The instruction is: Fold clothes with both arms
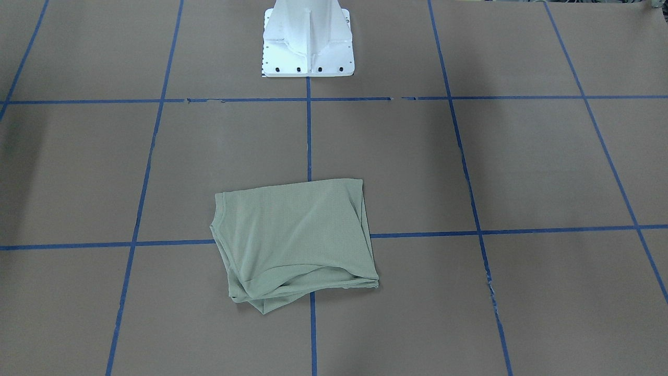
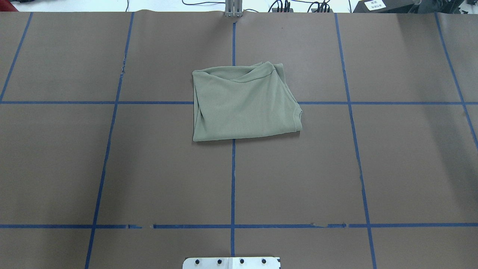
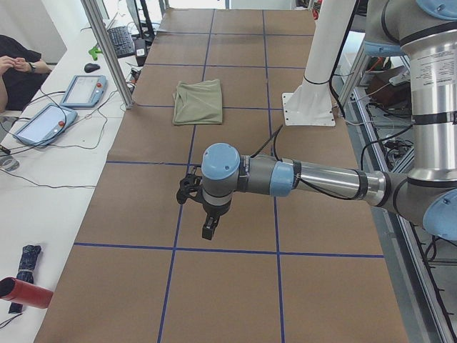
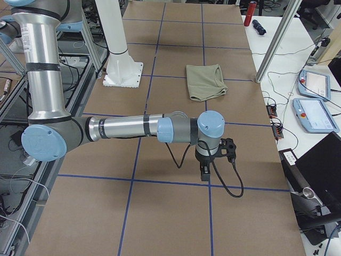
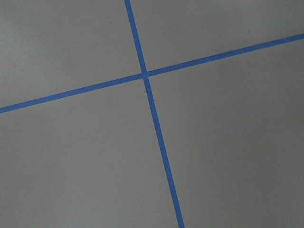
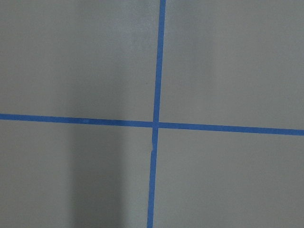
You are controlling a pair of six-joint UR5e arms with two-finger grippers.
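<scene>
A wide table (image 2: 410, 168) covered in brown paper and ruled into squares by blue tape lines (image 2: 233, 179) is seen. At the middle of its robot-side edge the white pedestal (image 1: 308, 47) is bolted.

The left arm (image 3: 321, 182) is stretched out level over the paper to the pedestal's left. The right arm (image 4: 122, 128) is stretched likewise to the pedestal's right. Both are shown only in the two side views. In the overhead and front-facing views only the table, the pedestal's base and the garment are seen.

The pale green shirt (image 1: 295, 240) is laid folded into a rough rectangle straight out from the pedestal, towards the table's far edge. It lies astride the centre tape line and a cross line. The edge nearest the pedestal is straight. At the edge farthest from the pedestal, loose layers are bunched and one corner pokes out. Bare paper lies on every side of the shirt, and both arms are kept well apart from it.

The left gripper (image 3: 208, 230) and the right gripper (image 4: 204, 173) are pointed down at the paper. Whether their jaws are parted cannot be told. In each wrist view only a tape crossing is shown.
</scene>
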